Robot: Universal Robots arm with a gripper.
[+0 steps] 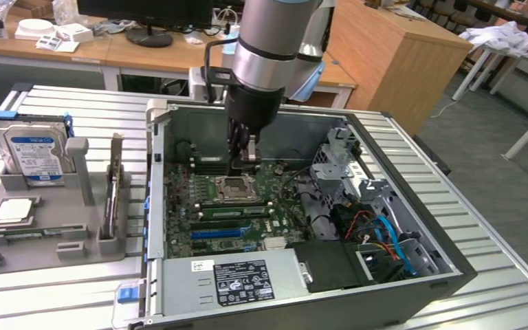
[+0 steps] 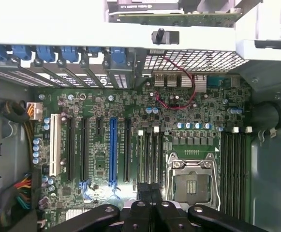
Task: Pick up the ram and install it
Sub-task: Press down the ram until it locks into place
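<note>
My gripper [image 1: 245, 159] reaches down into the open computer case [image 1: 447, 275], its tips above the motherboard [image 1: 245, 206] on the near side of the empty processor socket [image 1: 231, 184]. In the wrist view the fingertips [image 2: 150, 192] are pressed together over the memory slots [image 2: 150, 154] beside the socket [image 2: 192, 180]. I see nothing between them. A long green stick that looks like ram [image 1: 233, 211] sits in the slots on that same side of the socket.
A grey parts tray [image 1: 49, 251] at the exterior view's left holds a hard drive with a blue label [image 1: 33, 148] and a square silver chip [image 1: 14, 211]. The drive cage and cables [image 1: 374, 227] and the power supply [image 1: 236, 278] crowd the case.
</note>
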